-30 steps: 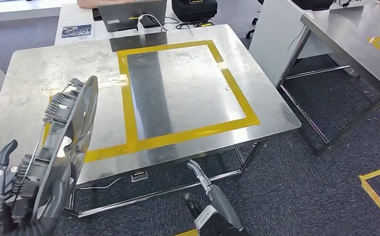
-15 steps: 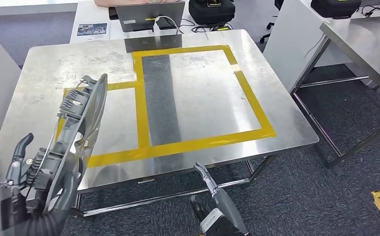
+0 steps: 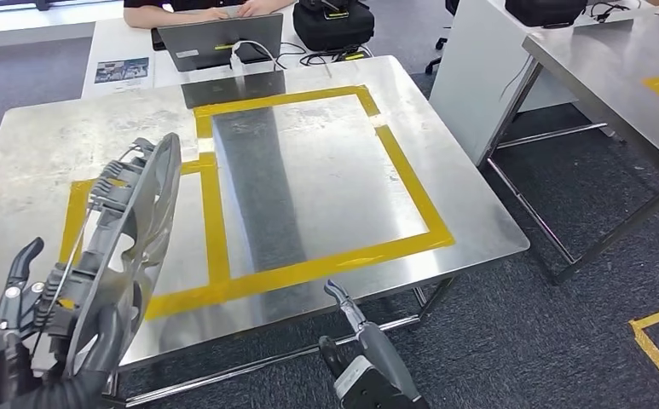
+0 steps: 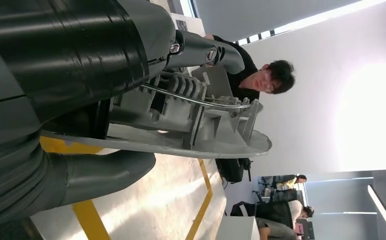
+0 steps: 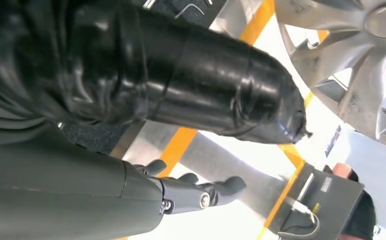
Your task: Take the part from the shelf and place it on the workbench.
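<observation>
The whole view is swinging back to the right as the robot shifts, so the steel bench is sliding across the picture while the hands are keeping their places low in front. The bench, taped with yellow rectangles, is standing just ahead. Behind it a person is working at a laptop. The grey wheel cover is standing nearly on edge, hanging above the near left corner of the bench, not yet set down. The left hand is gripping it by the rim, thumb on the face and fingers hooked in the ribbed back. The right hand is holding nothing, fingers loosely apart, in front of the bench edge. My worry: held by one edge and tall, the cover could tip or slip once released upright, or clip the bench edge while coming down.
</observation>
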